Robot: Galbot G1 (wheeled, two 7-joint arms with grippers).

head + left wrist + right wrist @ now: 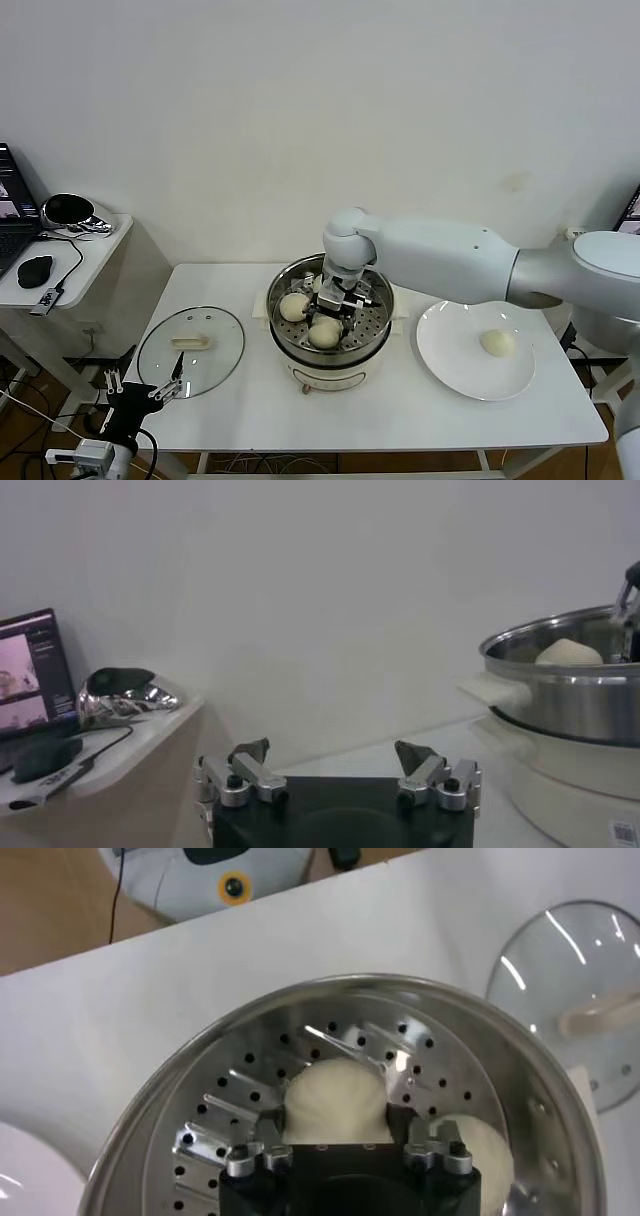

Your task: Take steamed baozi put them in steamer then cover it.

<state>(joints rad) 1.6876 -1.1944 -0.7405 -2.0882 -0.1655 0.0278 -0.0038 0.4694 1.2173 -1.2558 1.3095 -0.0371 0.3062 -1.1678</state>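
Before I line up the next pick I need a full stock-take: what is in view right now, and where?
steamer: one, shiny steel pot on a white base, middle of the table
baozi in the steamer: three seen, cream-white, on the perforated tray; any others under the arm cannot be told
baozi on the plate: one, cream-white
plate: one, white, right of the steamer
cover: one, clear glass with a cream handle, flat on the table left of the steamer
table: one, white
side table: one, white, far left, holding a laptop, a black mouse and a shiny chrome object
left gripper: open, black, at the table's front left corner
right gripper: down inside the steamer at a baozi
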